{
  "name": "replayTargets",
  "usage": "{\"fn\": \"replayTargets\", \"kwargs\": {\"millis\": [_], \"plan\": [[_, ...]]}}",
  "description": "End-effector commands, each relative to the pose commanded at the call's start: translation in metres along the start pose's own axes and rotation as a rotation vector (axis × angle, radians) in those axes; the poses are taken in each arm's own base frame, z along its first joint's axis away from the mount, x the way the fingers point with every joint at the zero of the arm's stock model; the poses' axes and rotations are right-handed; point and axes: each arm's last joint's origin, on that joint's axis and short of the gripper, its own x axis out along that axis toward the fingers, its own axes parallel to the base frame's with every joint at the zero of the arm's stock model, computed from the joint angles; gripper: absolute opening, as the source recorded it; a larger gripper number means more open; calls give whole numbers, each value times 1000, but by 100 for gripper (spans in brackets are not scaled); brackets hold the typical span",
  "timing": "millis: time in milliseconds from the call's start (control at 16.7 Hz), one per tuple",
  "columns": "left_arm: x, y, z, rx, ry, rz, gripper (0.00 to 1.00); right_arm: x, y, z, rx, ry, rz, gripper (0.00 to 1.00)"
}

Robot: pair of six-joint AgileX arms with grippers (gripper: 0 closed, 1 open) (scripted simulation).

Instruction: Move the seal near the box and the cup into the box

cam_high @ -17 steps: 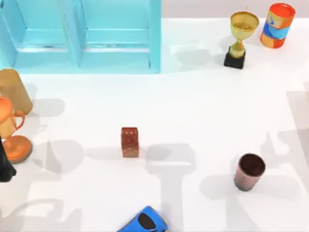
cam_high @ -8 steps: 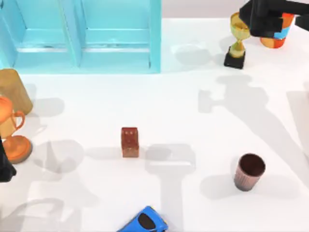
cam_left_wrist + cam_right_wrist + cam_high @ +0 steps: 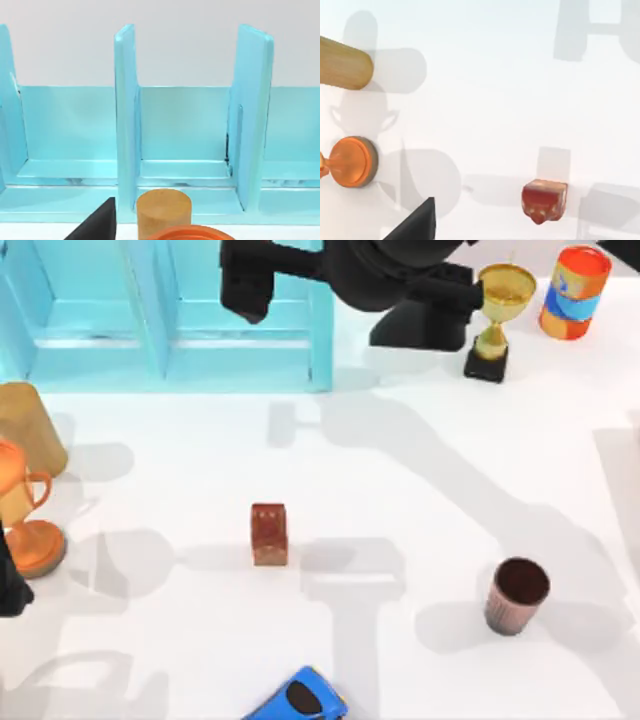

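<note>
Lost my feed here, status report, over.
Right arm high over the box, empty; left parked at left edge. Seal and cup untouched on table. Path clear.

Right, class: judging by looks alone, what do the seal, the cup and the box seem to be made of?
Seal: mottled reddish-brown, perhaps polished stone. Cup: brown-pink with ribbed sides, dull sheen, possibly metal or glazed ceramic. Box: uniform glossy light blue panels, probably plastic or painted board.

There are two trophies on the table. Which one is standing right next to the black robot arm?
The gold trophy on its black base, at the far right of the table, beside the right arm. The orange trophy stands at the left edge.
</note>
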Motion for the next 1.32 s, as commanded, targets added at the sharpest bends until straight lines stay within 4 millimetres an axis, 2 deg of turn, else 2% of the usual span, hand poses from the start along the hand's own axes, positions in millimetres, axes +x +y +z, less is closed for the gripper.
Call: {"fn": "replayTargets", "kwargs": {"millis": [240,420,600,1020,1320], "plan": [[0,0,0,0,0,0,100,90,32,-24,21,198,-172,100],[0,0,0,0,0,0,100,138,40,-47,23,296,-288,100],[0,0,0,0,0,0,100,157,41,-58,22,336,-343,100],[0,0,0,0,0,0,100,162,38,-58,24,338,-345,100],[0,0,0,0,0,0,100,200,27,-71,23,336,-342,100]]}}
